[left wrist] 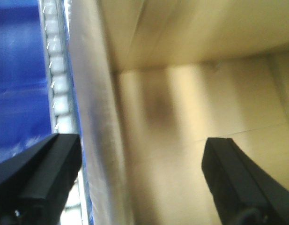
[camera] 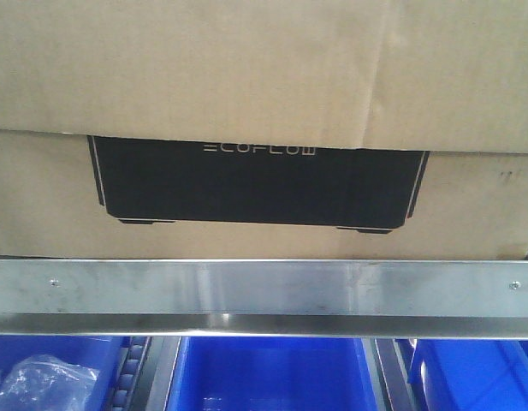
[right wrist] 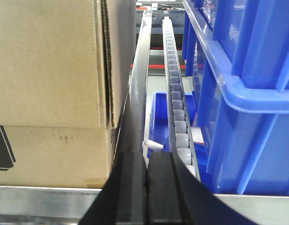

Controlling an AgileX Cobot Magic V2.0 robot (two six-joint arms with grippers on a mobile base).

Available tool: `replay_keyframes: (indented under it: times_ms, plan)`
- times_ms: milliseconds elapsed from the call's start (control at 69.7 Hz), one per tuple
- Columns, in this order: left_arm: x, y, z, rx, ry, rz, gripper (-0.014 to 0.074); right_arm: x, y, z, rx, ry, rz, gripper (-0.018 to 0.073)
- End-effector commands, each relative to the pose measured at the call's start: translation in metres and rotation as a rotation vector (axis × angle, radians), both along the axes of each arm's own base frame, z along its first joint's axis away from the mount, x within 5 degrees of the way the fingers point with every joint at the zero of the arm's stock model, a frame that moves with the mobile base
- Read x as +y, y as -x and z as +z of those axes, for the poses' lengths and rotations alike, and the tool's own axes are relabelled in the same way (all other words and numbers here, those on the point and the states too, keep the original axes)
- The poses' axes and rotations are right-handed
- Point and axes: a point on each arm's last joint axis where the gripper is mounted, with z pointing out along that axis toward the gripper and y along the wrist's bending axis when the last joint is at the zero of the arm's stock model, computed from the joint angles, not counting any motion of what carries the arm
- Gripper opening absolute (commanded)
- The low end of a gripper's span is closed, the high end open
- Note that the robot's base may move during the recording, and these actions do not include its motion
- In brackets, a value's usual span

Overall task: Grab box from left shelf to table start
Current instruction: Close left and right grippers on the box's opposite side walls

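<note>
The brown cardboard box (camera: 264, 68) with its black ECOFLOW panel (camera: 259, 184) fills the top of the front view and rests behind the left shelf's steel rail (camera: 264, 287). In the blurred left wrist view my left gripper (left wrist: 142, 143) is open. Its black fingers (left wrist: 46, 173) stand wide apart close to the box (left wrist: 205, 93) and the rail (left wrist: 90, 117), with nothing held. My right gripper (right wrist: 146, 157) is shut and empty. It points into the gap just right of the box's corner (right wrist: 50, 84), above the rail (right wrist: 41, 199). The table is out of view.
Blue plastic bins (camera: 272, 377) sit under the rail, one holding a clear plastic bag (camera: 45, 381). In the right wrist view a roller track (right wrist: 177, 117) runs beside the box and a tall blue bin (right wrist: 247, 93) stands close on the right.
</note>
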Motion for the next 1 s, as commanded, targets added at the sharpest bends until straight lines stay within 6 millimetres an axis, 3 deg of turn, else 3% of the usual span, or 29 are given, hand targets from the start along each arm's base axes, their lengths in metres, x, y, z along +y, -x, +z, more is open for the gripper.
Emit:
replay_keyframes:
  times_ms: [0,416,746,990]
  plan:
    - [0.001,0.005,0.024,-0.107,0.032,0.042,0.0429,-0.001,0.002,0.015,-0.121,-0.004,-0.009,0.0057]
    - [-0.003,-0.009,0.008,-0.056,0.053,0.037,0.0303,-0.001,0.002,0.015,-0.129,-0.004,-0.009,0.0057]
    - [-0.004,-0.009,0.009,-0.061,0.069,0.036,0.0080,-0.001,0.003,0.017,-0.146,-0.004,-0.009,0.0057]
    - [-0.004,-0.009,0.009,-0.060,0.070,0.036,-0.0073,-0.001,0.007,0.039,-0.285,-0.006,-0.012,0.0057]
